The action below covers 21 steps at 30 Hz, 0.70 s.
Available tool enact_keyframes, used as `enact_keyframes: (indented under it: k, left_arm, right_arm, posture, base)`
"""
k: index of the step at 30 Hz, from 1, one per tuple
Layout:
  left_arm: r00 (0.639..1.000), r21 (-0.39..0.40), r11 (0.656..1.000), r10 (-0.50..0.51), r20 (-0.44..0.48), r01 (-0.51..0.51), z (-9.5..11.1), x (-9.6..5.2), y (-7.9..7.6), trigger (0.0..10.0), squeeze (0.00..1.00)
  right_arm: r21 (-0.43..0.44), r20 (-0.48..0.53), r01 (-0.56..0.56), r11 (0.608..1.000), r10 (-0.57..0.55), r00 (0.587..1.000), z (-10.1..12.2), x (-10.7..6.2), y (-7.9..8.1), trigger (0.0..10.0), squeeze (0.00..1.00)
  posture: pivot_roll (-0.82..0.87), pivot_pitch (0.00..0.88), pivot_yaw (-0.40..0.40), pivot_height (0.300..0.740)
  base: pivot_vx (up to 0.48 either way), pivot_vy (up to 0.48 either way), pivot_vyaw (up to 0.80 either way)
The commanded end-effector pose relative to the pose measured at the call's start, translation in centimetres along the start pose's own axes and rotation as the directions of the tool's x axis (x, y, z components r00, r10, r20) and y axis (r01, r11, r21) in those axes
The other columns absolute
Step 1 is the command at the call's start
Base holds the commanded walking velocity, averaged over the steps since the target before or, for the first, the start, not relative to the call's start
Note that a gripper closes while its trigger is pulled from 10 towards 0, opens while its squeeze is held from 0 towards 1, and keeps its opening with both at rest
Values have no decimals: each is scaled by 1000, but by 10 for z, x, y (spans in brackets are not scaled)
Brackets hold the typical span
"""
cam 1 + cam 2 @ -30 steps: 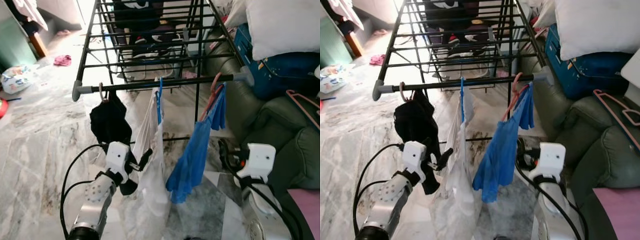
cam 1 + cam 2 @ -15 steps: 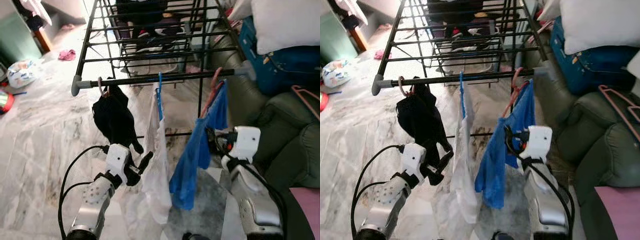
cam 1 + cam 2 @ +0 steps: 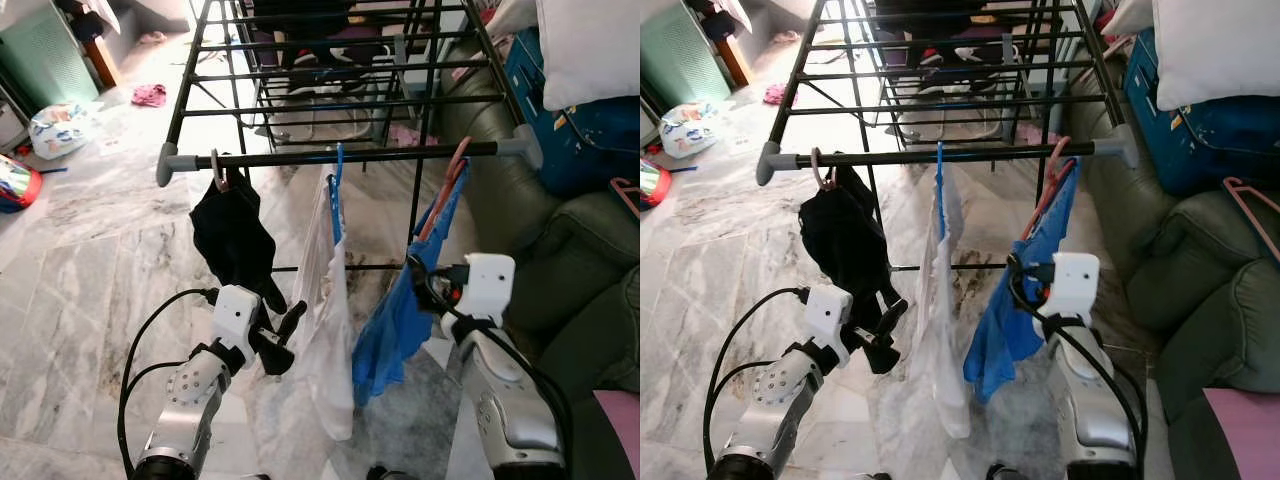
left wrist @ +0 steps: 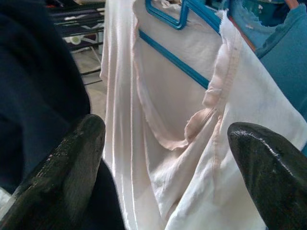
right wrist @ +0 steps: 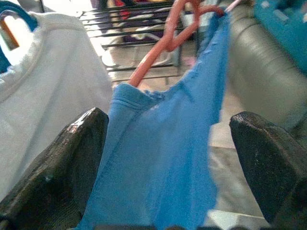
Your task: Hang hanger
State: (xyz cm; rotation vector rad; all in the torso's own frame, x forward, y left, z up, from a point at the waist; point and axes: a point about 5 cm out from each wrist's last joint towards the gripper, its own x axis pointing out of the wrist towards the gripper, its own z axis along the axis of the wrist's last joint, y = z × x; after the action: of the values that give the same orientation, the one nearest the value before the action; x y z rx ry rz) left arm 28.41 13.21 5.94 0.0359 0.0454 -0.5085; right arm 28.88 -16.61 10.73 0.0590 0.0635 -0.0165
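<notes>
You see a black metal drying rack [image 3: 300,75] standing on the grey marble floor [image 3: 80,260], and its front rail [image 3: 340,155] with grey end caps carries three garments side by side. Nearest the left end cap, a black cloth [image 3: 235,240] hangs from a pink hook. At the middle of the rail, the blue plastic hanger [image 3: 337,185] holds a white thin shirt [image 3: 325,310]. Toward the right end cap, the pink plastic hanger [image 3: 443,195] is hooked over the rail and carries a blue shirt [image 3: 400,310]. Your left gripper [image 3: 283,335] is below the rail, between the black cloth and the white shirt, and its fingers [image 4: 72,163] are spread wide with nothing between them; in the left wrist view the white shirt is in front of them. Your right gripper [image 3: 1025,275] is also below the rail, just beside the blue shirt, and its fingers [image 5: 57,167] stand wide apart and hold nothing; the blue shirt and its pink hanger are straight ahead in the right wrist view. A dark green sofa [image 3: 570,260] is to the right of the rack, with a white pillow [image 3: 590,45] and blue bags [image 3: 570,120] on it.
</notes>
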Motion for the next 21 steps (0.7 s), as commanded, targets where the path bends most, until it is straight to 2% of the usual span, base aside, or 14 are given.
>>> enact_keyframes:
  k: [1,8,11,21]
  left_arm:
    - [1000,-1,1000,19,-10,-19,-2,-3,4,10000,0]
    - [1000,-6,1000,7,-13,-7,-2,-1,1,10000,0]
    - [1000,-1,1000,3,-13,-3,-2,-1,0,10000,0]
    - [1000,1,1000,-7,-10,7,-2,0,-1,10000,0]
  right_arm:
    - [-3,34,23,1000,-23,999,5,-4,0,10000,0]
    - [-8,40,48,999,-48,998,2,-10,-3,10000,0]
    - [-11,46,56,998,-55,997,3,-10,-4,10000,0]
    - [-31,69,93,995,-91,993,5,-12,-7,10000,0]
  posture:
    - [-49,144,46,740]
    - [-61,146,50,740]
    - [-65,147,52,740]
    - [-66,150,53,740]
  base:
    - [0,405,-788]
    - [0,423,-718]
    - [0,419,-338]
    - [0,0,0]
